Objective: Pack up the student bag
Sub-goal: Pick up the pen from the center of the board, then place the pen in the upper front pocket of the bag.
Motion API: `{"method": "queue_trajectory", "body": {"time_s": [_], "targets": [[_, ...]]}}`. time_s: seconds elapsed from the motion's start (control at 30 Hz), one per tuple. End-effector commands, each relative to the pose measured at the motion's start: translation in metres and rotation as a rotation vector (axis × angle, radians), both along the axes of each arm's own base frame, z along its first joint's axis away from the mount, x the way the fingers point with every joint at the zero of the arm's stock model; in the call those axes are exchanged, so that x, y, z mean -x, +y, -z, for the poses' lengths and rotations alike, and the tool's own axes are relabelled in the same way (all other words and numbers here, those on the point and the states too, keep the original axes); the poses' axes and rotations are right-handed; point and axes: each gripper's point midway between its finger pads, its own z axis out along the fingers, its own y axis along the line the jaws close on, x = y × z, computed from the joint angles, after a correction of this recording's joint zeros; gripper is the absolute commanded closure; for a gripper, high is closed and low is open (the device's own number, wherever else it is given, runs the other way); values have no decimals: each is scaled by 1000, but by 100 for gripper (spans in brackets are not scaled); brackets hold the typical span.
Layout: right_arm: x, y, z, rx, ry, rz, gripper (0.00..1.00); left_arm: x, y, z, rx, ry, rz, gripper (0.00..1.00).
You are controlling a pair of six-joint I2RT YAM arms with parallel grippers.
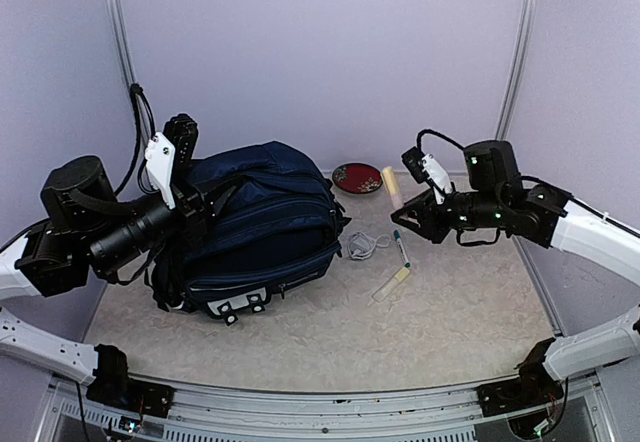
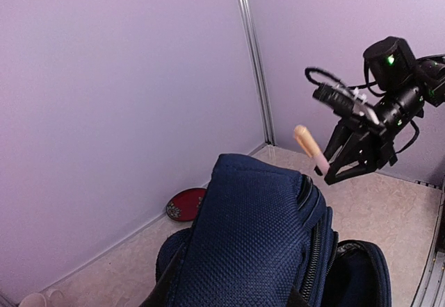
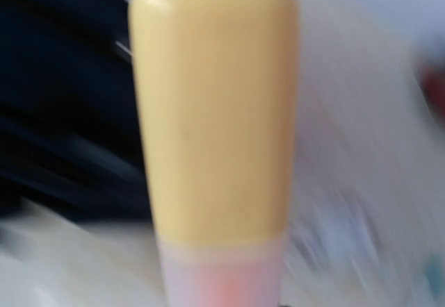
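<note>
The bag [image 1: 265, 227] sits left on the bench [image 1: 450, 312] with the left tool [image 1: 193, 212] at its top, grip unclear to me, and the right tool [image 1: 410, 214] pinches a tube [image 1: 392, 187] by its tail, so a knock on the bag's edge could twist it loose.

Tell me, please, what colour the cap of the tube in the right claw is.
Pale yellow; the cap of the tube shows best in the right wrist view.
</note>
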Motion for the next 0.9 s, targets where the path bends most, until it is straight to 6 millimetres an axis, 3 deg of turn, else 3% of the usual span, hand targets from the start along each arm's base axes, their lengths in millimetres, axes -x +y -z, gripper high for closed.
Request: {"method": "queue_trajectory", "body": {"time_s": [0.0, 0.1, 0.23, 0.33, 0.57, 0.63, 0.7, 0.87], "targets": [[74, 51, -120, -344, -320, -436, 94, 3, 13, -55, 210, -45, 0, 100], [112, 82, -153, -405, -489, -613, 92, 3, 11, -56, 212, -43, 5, 100], [134, 140, -138, -266, -588, -804, 91, 3, 10, -57, 213, -41, 6, 100], [132, 161, -122, -133, -612, -884, 86, 3, 11, -57, 216, -38, 7, 100], [106, 175, -61, 183, -609, -874, 78, 2, 15, -56, 209, -45, -9, 100], [106, 175, -55, 208, -594, -863, 73, 2, 15, -56, 208, -46, -9, 100], [99, 175, -57, 214, -592, -812, 59, 1, 14, -56, 208, -45, -9, 100], [98, 175, -52, 240, -558, -788, 62, 1, 15, -56, 207, -45, -11, 100]]}}
